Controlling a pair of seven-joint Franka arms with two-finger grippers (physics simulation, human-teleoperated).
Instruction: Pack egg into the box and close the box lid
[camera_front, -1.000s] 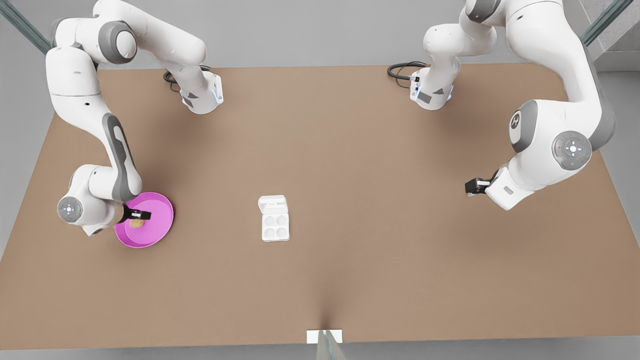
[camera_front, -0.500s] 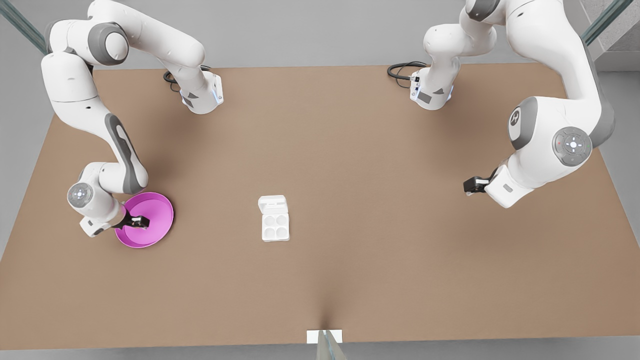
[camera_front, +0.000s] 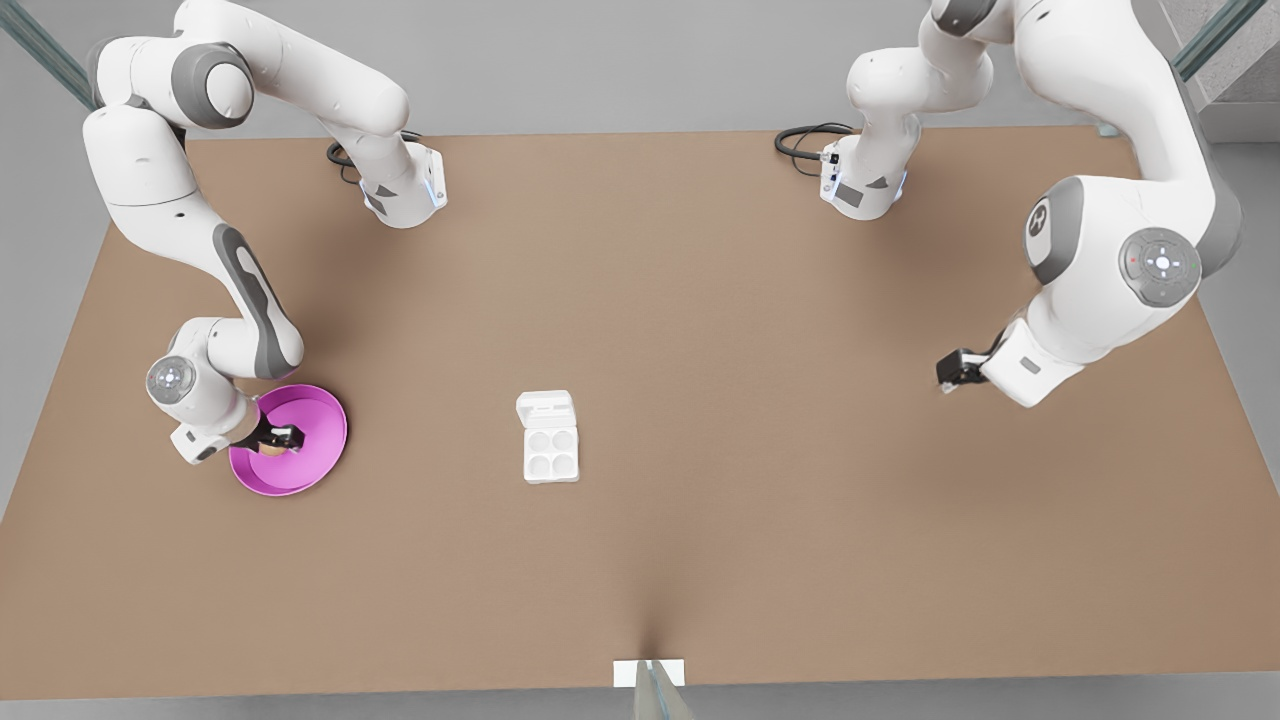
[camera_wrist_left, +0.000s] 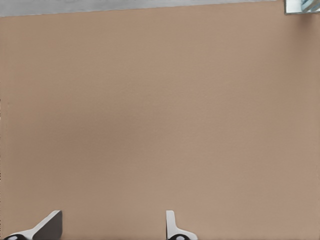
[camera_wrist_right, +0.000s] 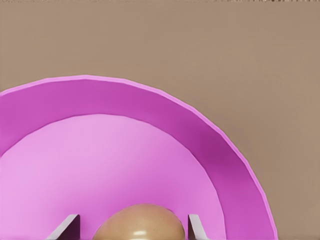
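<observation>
Arms we count: two
Grippers we count: two
Egg (camera_wrist_right: 137, 224): one
Box (camera_front: 550, 451): one, four cups
Pink plate (camera_front: 322, 440): one

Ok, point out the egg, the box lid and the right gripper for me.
egg (camera_wrist_right: 139, 222): right wrist view, its rounded top.
box lid (camera_front: 545, 408): front view, middle of the open flap.
right gripper (camera_front: 283, 438): front view, between its fingertips, over the pink plate (camera_front: 325, 430).

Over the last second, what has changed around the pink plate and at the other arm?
The right gripper has lowered into the pink plate and now straddles the egg, fingers open on either side. The left gripper shifted slightly above the bare table. The box, its lid open, stayed put.
</observation>
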